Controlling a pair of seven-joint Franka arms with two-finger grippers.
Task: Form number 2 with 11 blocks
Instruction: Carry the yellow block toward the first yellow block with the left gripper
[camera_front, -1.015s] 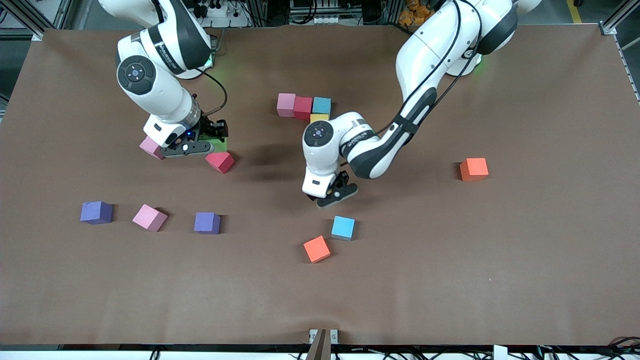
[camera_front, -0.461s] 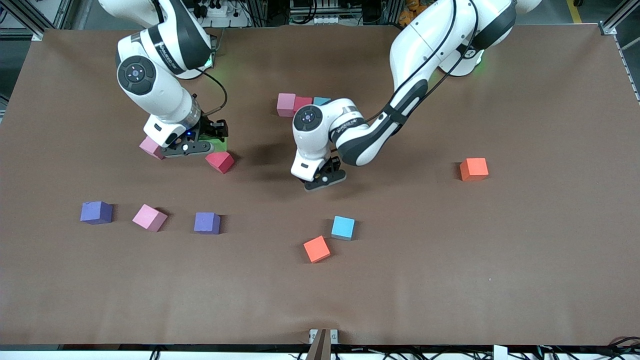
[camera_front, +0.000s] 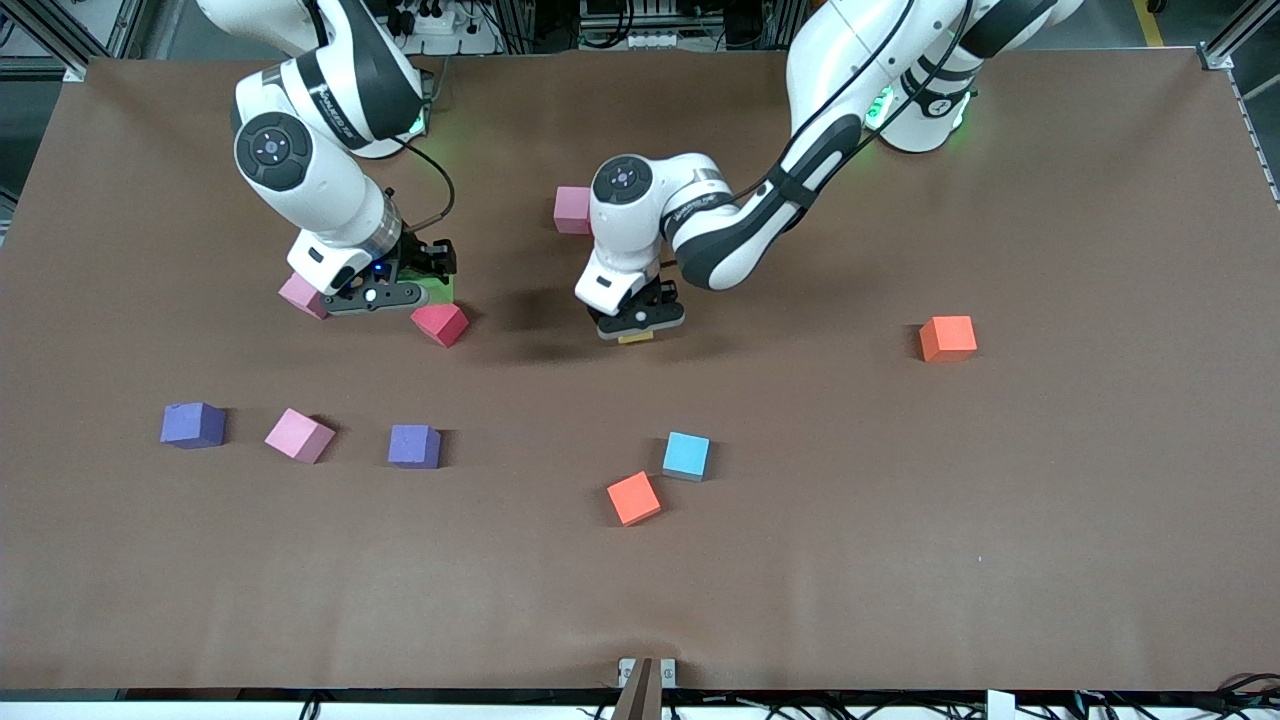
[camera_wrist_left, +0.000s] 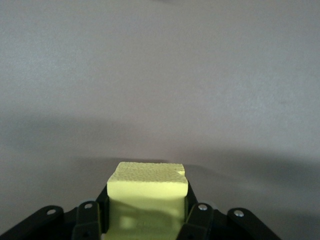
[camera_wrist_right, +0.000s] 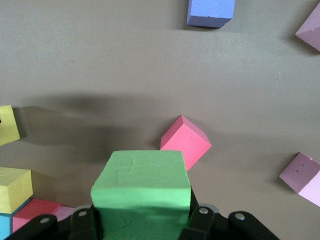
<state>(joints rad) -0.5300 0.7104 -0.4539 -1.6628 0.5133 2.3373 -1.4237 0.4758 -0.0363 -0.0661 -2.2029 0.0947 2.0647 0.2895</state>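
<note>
From the front, the left arm covers most of the row begun for the number 2, leaving only a pink block showing, and the yellow block in the left claw appears as a mere sliver under the fingers. The green block in the right claw is mostly hidden by the claw's body there. In the right wrist view, a second yellow block and a pale pink block are cut off by the picture's edges.
</note>
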